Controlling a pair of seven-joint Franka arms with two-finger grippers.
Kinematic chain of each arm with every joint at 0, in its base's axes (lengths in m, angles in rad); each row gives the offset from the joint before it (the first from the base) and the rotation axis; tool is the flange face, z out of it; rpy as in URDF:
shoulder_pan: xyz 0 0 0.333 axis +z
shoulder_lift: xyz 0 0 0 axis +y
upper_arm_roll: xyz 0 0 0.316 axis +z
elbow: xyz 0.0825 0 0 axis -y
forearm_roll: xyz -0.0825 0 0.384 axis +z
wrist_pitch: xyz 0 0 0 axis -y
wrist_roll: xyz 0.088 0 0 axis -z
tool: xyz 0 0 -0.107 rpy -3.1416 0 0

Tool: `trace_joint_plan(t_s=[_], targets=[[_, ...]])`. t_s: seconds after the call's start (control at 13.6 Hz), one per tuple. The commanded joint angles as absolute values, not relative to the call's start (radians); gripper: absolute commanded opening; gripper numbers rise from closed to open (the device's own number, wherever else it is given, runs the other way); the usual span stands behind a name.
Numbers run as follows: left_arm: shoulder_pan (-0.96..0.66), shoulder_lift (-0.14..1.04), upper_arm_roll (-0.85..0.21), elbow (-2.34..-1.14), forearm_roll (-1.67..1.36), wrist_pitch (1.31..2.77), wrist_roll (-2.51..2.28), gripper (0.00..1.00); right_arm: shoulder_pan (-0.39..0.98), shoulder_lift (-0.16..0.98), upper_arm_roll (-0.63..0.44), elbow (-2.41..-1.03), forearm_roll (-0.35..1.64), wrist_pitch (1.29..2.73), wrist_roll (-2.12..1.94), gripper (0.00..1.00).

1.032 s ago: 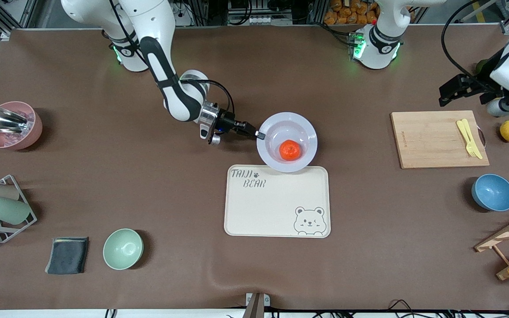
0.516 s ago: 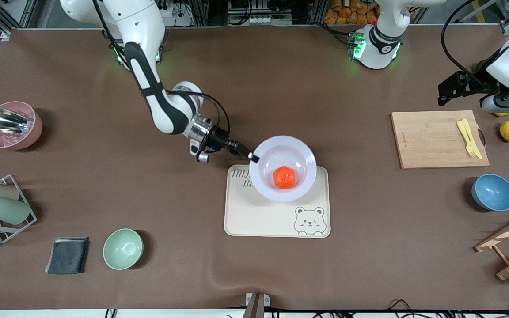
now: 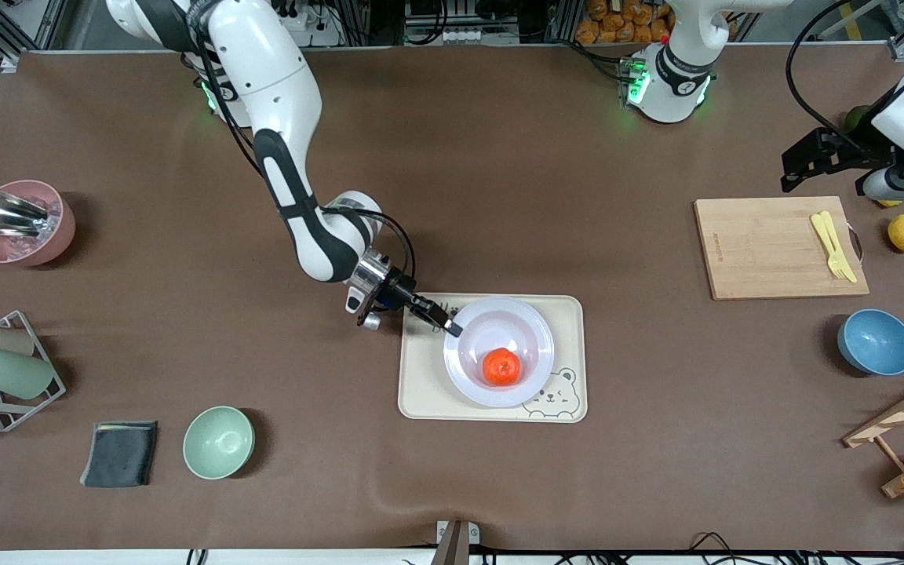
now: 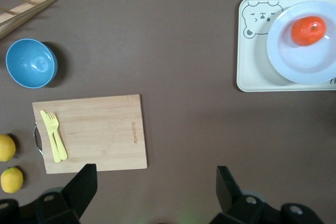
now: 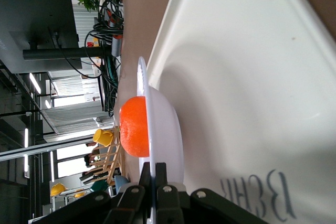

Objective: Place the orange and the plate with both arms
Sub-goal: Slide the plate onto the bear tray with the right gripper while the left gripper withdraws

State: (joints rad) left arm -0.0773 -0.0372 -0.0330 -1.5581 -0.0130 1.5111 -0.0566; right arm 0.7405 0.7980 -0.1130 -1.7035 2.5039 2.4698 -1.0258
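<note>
- Right gripper (image 3: 452,328) is pinched on the rim of the plate (image 3: 534,333), the edge being the only part thin enough for two fingers
- Plate sits over the cream tray (image 3: 421,388), and the orange (image 3: 501,366) rides in its shallow centre, which looks meant to stop it rolling
- Left gripper (image 4: 157,184) waits with its fingers spread above bare table beside the cutting board (image 3: 766,247)

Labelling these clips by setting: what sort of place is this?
Probably a robotics lab staged as a kitchen table: two fixed arms, the right gripper on a plate, a cutting board, cables along the edge.
</note>
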Motion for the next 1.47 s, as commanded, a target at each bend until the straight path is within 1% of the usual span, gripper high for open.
trace_joint_plan(t_s=[0.0,0.07,0.15,0.22,0.29,0.37,0.59,1.11,1.18,1.33,1.4], targets=[[-0.064,-0.032,-0.026,-1.555,-0.046,1.532,-0.029,1.00,0.730,0.811,-0.104,-1.672,2.484,2.497,-1.023,0.00],[-0.064,-0.034,-0.026,-1.557,-0.043,1.532,-0.020,1.00,0.729,0.811,-0.104,-1.671,2.468,2.516,-1.022,0.12],[-0.063,-0.041,-0.026,-1.557,-0.043,1.531,0.000,1.00,0.726,0.811,-0.103,-1.666,2.458,2.539,-1.013,0.77],[-0.063,-0.041,-0.026,-1.555,-0.043,1.531,0.020,1.00,0.726,0.810,-0.104,-1.666,2.445,2.552,-0.991,0.80],[-0.064,-0.041,-0.026,-1.557,-0.043,1.532,0.018,1.00,0.726,0.808,-0.104,-1.666,2.421,2.560,-0.962,0.94],[-0.064,-0.041,-0.029,-1.559,-0.044,1.531,0.011,1.00,0.726,0.804,-0.104,-1.666,2.384,2.568,-0.925,1.00],[-0.064,-0.041,-0.029,-1.560,-0.043,1.531,0.005,1.00,0.719,0.787,-0.106,-1.666,2.208,2.586,-0.758,1.00],[-0.064,-0.041,-0.032,-1.562,-0.035,1.531,0.006,1.00,0.626,0.692,-0.107,-1.675,1.644,2.568,-0.261,1.00],[-0.064,-0.040,-0.034,-1.563,-0.031,1.531,0.006,1.00,0.602,0.680,-0.107,-1.681,1.573,2.547,-0.229,1.00],[-0.064,-0.040,-0.034,-1.563,-0.028,1.531,0.008,1.00,0.525,0.664,-0.107,-1.684,1.433,2.443,-0.184,1.00],[-0.064,-0.040,-0.034,-1.563,-0.028,1.531,0.008,1.00,0.493,0.657,-0.107,-1.683,1.369,2.416,-0.172,1.00]])
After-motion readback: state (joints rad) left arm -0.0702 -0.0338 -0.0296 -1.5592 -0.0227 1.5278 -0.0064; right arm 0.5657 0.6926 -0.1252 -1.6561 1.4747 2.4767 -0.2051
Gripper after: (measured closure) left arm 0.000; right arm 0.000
